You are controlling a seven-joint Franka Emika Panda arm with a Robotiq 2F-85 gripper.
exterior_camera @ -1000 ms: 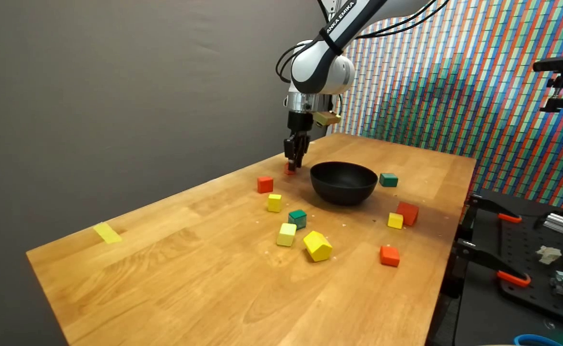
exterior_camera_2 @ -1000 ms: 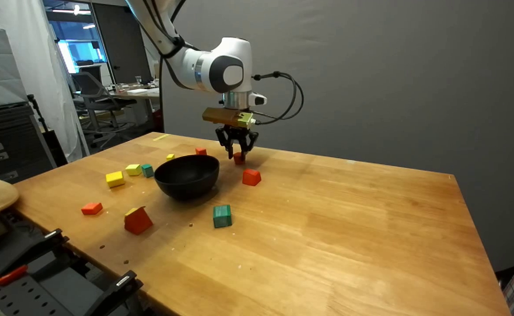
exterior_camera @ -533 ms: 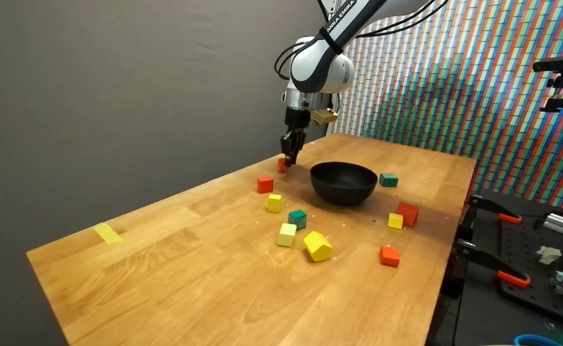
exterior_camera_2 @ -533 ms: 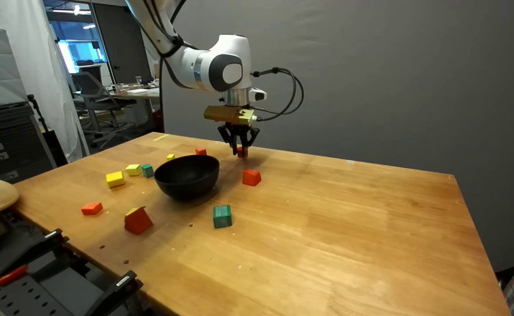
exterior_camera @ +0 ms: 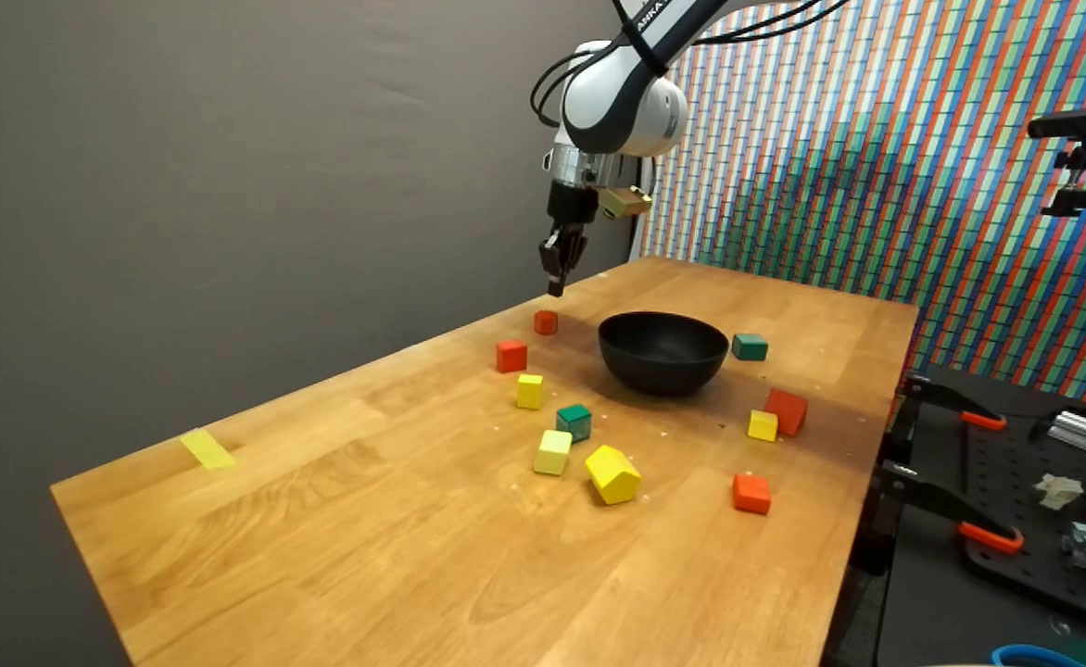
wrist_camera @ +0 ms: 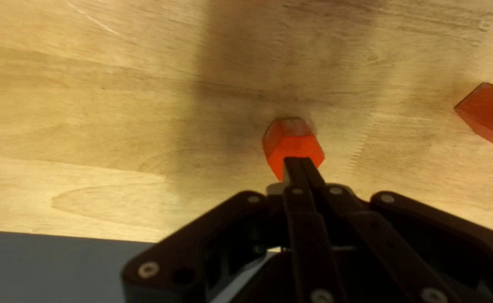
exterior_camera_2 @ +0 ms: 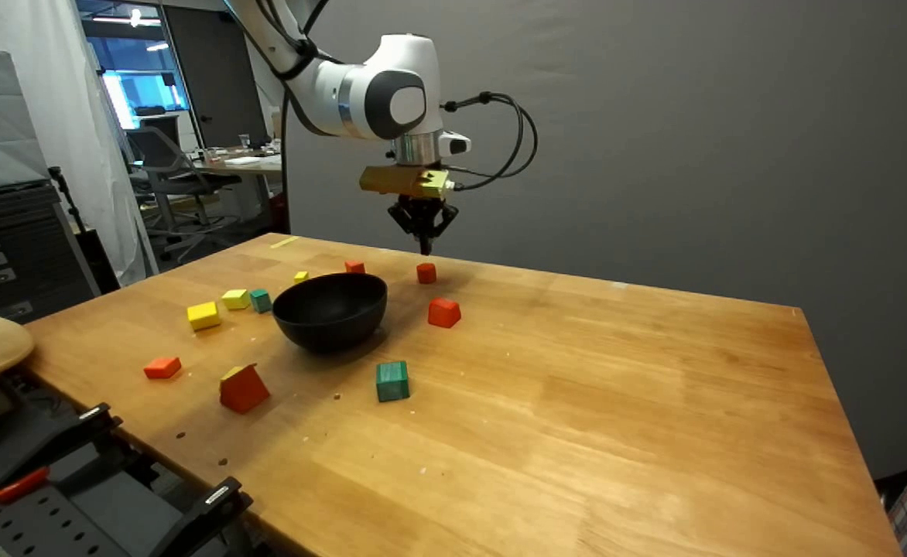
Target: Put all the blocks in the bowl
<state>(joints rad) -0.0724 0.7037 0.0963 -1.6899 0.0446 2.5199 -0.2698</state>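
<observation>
My gripper [exterior_camera: 556,291] is shut with nothing between its fingers, above a small red block [wrist_camera: 295,145] that rests on the table near the wall. Clear space separates the fingertips from this block [exterior_camera_2: 426,272] in both exterior views. The black bowl [exterior_camera: 663,378] stands nearby; no block shows inside it. Around it lie a red block [exterior_camera_2: 444,312], green blocks [exterior_camera_2: 392,381] [exterior_camera: 574,424], yellow blocks [exterior_camera: 530,392] [exterior_camera: 552,454] [exterior_camera: 612,475], an orange-red block [exterior_camera: 511,357], and another orange-red one [exterior_camera: 751,493]. A small yellow block [exterior_camera: 763,426] touches a larger red block [exterior_camera: 787,410].
A flat yellow strip [exterior_camera: 208,449] lies on the wooden table [exterior_camera: 367,556] near its far corner. The grey wall [exterior_camera_2: 655,155] runs along the table's back edge. Black clamps [exterior_camera: 951,505] with orange ends grip the opposite side.
The gripper went from open around the red block to shut and rose off the table. The block shifted slightly toward the wall and stayed down, out of the fingers.
</observation>
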